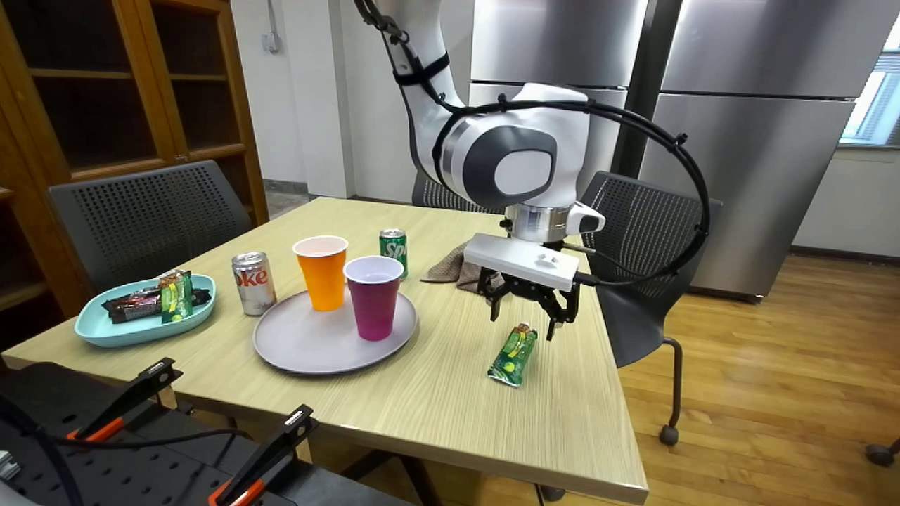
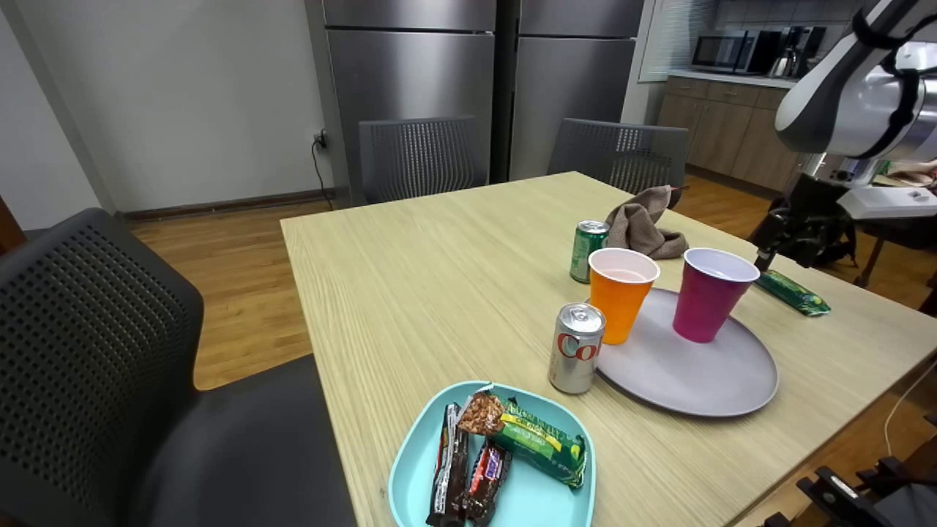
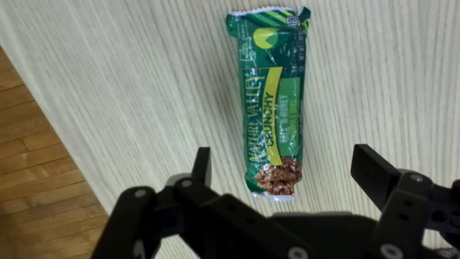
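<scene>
jaws spread wide and empty, the gripper (image 1: 522,325) hangs above a snack bar (image 3: 275,108) on the table (image 1: 436,400), probably angled to straddle the bar's narrow width

Steel refrigerators (image 1: 745,169), pale wall (image 2: 205,95), wooden floor (image 1: 808,344), dark chairs (image 1: 148,218), bright window (image 1: 870,102)

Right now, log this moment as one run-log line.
gripper: open, nothing held | nearest: green granola bar, lying on table | gray plate: orange cup, purple cup, both upright
</scene>
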`<state>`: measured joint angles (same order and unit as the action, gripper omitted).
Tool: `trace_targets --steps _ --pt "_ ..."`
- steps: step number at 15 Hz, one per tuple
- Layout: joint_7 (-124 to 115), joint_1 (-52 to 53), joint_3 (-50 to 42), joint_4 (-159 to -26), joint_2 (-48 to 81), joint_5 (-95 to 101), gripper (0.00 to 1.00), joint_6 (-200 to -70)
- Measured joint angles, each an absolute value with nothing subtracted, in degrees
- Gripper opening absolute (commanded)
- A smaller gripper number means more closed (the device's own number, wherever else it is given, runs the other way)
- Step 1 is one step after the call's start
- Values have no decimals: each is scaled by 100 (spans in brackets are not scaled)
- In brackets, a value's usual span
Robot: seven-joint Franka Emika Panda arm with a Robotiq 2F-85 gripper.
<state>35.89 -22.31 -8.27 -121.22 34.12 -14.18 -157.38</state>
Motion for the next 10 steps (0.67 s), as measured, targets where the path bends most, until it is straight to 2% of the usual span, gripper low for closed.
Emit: trace_targets --steps 9,10 --pt "3432 -2385 -782 -12081 3615 -885 100 -15739" --pt "3420 -2391 -781 -12080 3621 -857 75 -15739"
